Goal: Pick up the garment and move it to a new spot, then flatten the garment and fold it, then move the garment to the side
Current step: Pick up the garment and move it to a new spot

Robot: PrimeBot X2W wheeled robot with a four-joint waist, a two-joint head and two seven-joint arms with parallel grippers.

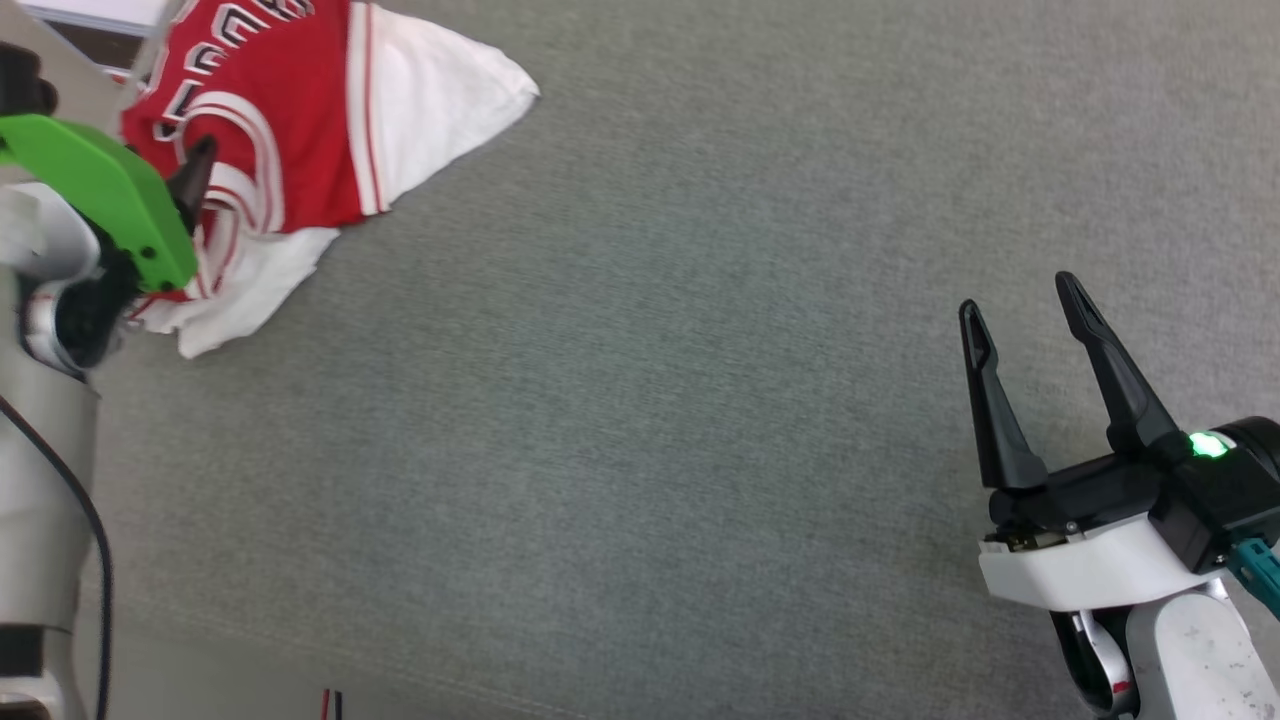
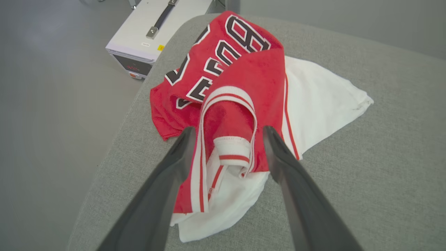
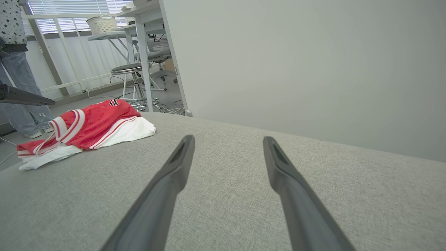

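Here we are at the grey fabric-topped counter (image 1: pixel 700 400), and the garment (image 1: pixel 290 140) sits bunched up at the far left corner, right by the rounded edge. It's a red jersey in a loose heap. A white sleeve fans out flat to the right, and more white fabric spills out underneath on the near side. The black lettering with white outlines runs across the red at the far side (creased and folded over, so I can't read the whole word). The red-and-white striped neck trim loops up on top, with a small white band with a red stripe tucked inside it.

The left gripper (image 2: pixel 229 130) hangs over that heap, its two dark fingers spread wide either side of the striped loop, with nothing in its hold. From the right wrist view, one of its fingers shows clear above the cloth.

Over on the right, well apart from the jersey, the right gripper (image 1: pixel 1020 296) is spread just as wide over bare counter, holding nothing.

Past the far left edge, a white case (image 2: pixel 156 31) with a handle stands on the floor.
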